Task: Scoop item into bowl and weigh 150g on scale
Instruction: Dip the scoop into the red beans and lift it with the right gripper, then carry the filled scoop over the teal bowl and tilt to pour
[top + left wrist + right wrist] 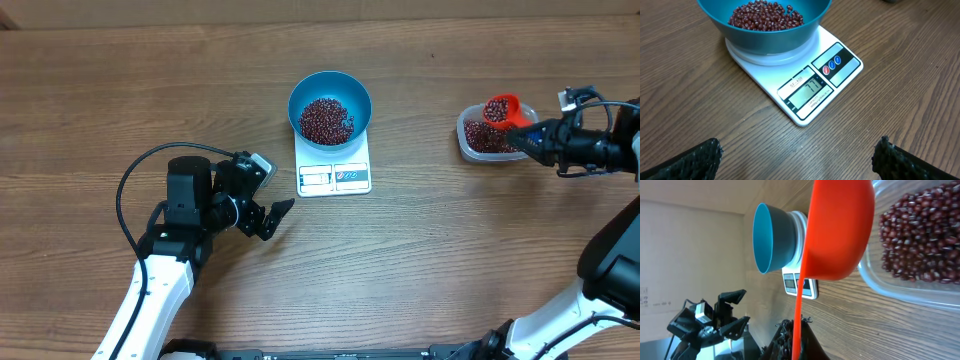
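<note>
The teal bowl stands on the white scale at the table's middle, with a layer of red-brown beans in it. In the left wrist view the bowl and the scale lie just ahead of my left gripper, which is open and empty above bare wood. My right gripper is shut on the handle of an orange scoop. The scoop is full of beans and sits over the clear tub. In the right wrist view the scoop hides part of the tub.
The clear tub holds more beans at the far right of the table. My left arm rests left of the scale. Bare wood lies between the scale and the tub.
</note>
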